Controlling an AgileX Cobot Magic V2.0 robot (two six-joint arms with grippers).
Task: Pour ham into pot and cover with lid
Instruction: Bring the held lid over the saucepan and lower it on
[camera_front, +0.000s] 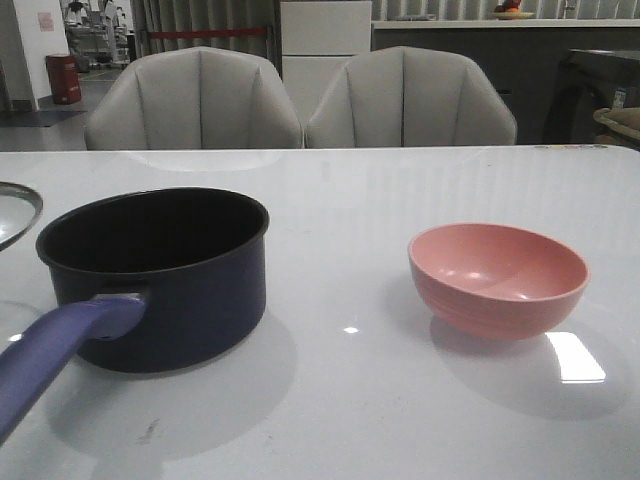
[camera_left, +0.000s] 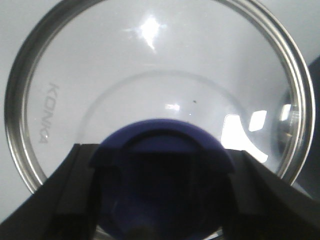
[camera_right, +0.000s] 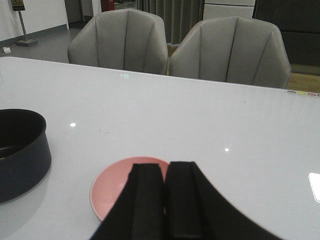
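The dark navy pot stands at the left of the table, its blue-purple handle pointing toward me. Its black inside shows no ham. The pot's side also shows in the right wrist view. The glass lid with its steel rim fills the left wrist view. My left gripper is shut on its blue knob, one finger on each side. Only the lid's edge shows at the far left of the front view. My right gripper is shut and empty on the near side of the pink bowl. The ham is hidden.
The pink bowl sits at the right of the table and looks empty. Two grey chairs stand behind the table's far edge. Neither arm shows in the front view.
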